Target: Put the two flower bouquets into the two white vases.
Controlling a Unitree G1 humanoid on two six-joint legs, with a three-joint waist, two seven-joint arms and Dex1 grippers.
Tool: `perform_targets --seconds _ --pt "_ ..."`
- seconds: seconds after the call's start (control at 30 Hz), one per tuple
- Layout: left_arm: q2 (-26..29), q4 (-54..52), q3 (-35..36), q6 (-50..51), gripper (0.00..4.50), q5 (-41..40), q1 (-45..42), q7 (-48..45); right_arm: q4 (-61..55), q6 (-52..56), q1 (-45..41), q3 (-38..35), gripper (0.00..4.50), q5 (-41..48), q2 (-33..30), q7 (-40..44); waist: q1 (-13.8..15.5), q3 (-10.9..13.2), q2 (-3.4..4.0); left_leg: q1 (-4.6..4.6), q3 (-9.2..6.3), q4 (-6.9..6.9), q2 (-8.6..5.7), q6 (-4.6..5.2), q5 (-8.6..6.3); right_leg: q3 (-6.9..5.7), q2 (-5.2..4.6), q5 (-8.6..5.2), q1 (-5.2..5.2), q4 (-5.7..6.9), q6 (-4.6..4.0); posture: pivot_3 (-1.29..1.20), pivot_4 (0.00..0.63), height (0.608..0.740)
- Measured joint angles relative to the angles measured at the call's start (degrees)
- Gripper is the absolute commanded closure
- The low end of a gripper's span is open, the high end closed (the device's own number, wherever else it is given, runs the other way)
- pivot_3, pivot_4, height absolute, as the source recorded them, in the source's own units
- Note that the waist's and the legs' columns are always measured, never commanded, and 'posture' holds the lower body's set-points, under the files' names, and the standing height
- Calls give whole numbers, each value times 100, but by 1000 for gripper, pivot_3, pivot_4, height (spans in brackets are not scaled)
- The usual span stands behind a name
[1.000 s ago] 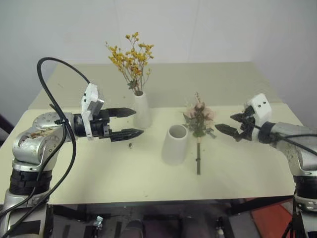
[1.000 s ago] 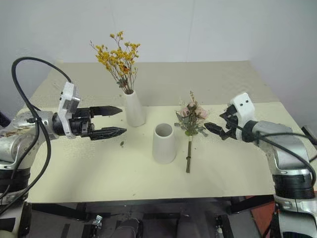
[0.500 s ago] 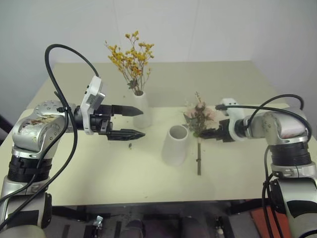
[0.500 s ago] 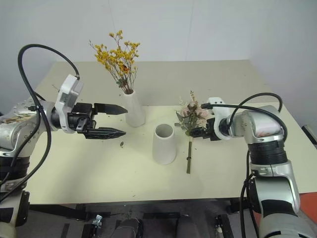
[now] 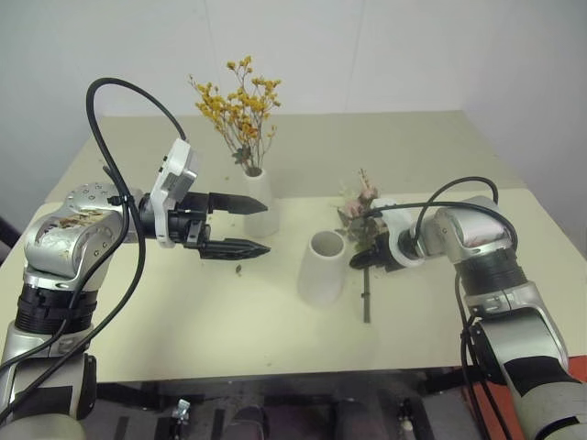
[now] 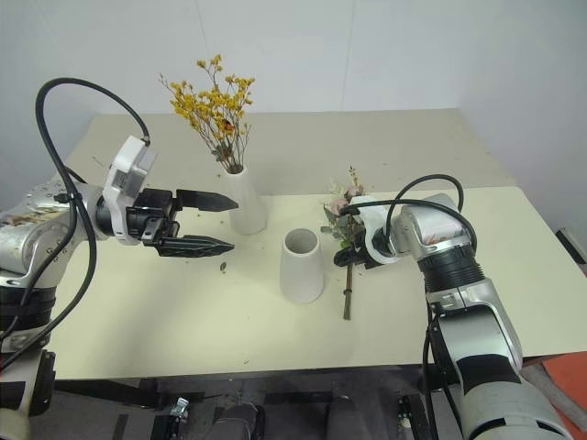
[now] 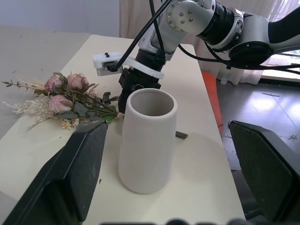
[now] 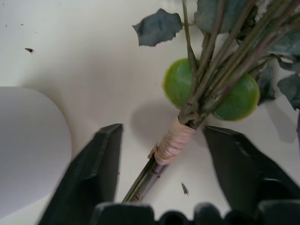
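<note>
The yellow flower bouquet [image 5: 240,103] stands upright in the tall slim white vase [image 5: 260,207] at the middle of the table. In front of it and to the right stands the shorter wide-mouthed white vase [image 5: 321,269], with nothing inside. The pink rose bouquet [image 5: 365,209] lies flat on the table to the right of the short vase, its stem [image 5: 367,298] pointing toward me. My right gripper [image 8: 161,140] points down over the bound stem [image 8: 172,143]; it is open, one finger on each side and gaps showing. My left gripper [image 5: 266,225] hovers open left of the tall vase, holding nothing.
The beige table [image 5: 183,321] has room along its front and at the left. A small dark speck [image 5: 238,269] lies under my left gripper. A black cable [image 5: 110,101] loops above my left arm. A white wall rises behind the table.
My right arm has swung left and down from beside the rose bouquet to over its stem, the gripper now pointing downward. My left gripper has tilted slightly and stays open.
</note>
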Motion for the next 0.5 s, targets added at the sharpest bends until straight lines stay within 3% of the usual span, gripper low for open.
perform_targets --seconds 0.2,0.33,0.5 --pt "4 1 0 -48 0 1 2 23 109 -127 -7 -288 4191 -63 6 -139 -6 0 0 -33 4 6 -1 -3 3 7 0 0 -42 52 -1 0 150 740" --pt "4 14 0 -106 0 1 2 28 79 -310 -4 -754 4219 -143 1 -371 3 0 0 -34 4 6 -1 -3 3 7 0 0 -41 51 -1 0 150 740" --pt "0 123 0 -143 0 7 4 36 -242 -1287 371 -1667 4219 -168 -16 -659 6 0 0 -36 5 6 -1 -3 3 6 0 0 -41 50 -1 0 150 740"
